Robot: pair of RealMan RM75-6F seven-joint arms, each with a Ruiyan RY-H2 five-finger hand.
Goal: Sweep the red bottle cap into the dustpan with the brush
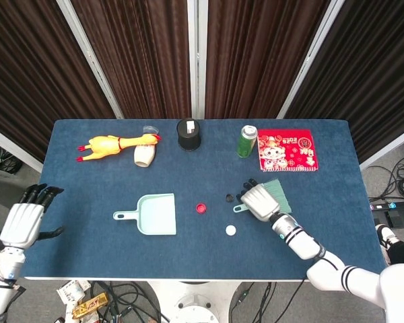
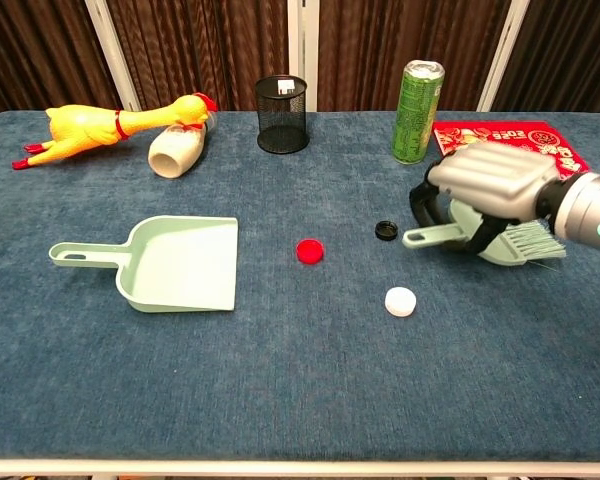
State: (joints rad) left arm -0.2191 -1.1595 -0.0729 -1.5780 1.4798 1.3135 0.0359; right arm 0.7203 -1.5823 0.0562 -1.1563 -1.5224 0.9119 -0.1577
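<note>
The red bottle cap (image 1: 201, 208) (image 2: 309, 251) lies on the blue table, just right of the mint-green dustpan (image 1: 155, 214) (image 2: 175, 262), whose open mouth faces it. My right hand (image 1: 259, 202) (image 2: 490, 190) grips the mint-green brush (image 1: 277, 191) (image 2: 520, 240) to the right of the cap. The brush handle (image 2: 432, 236) points left toward the cap and the bristles trail right. My left hand (image 1: 23, 222) hangs off the table's left edge with fingers apart and holds nothing; it does not show in the chest view.
A black cap (image 1: 229, 198) (image 2: 384, 231) and a white cap (image 1: 230, 230) (image 2: 401, 300) lie between the red cap and the brush. Along the back stand a rubber chicken (image 2: 110, 125), a tipped white bottle (image 2: 178, 150), a black mesh cup (image 2: 282, 113), a green can (image 2: 417, 97) and a red notebook (image 2: 515, 140).
</note>
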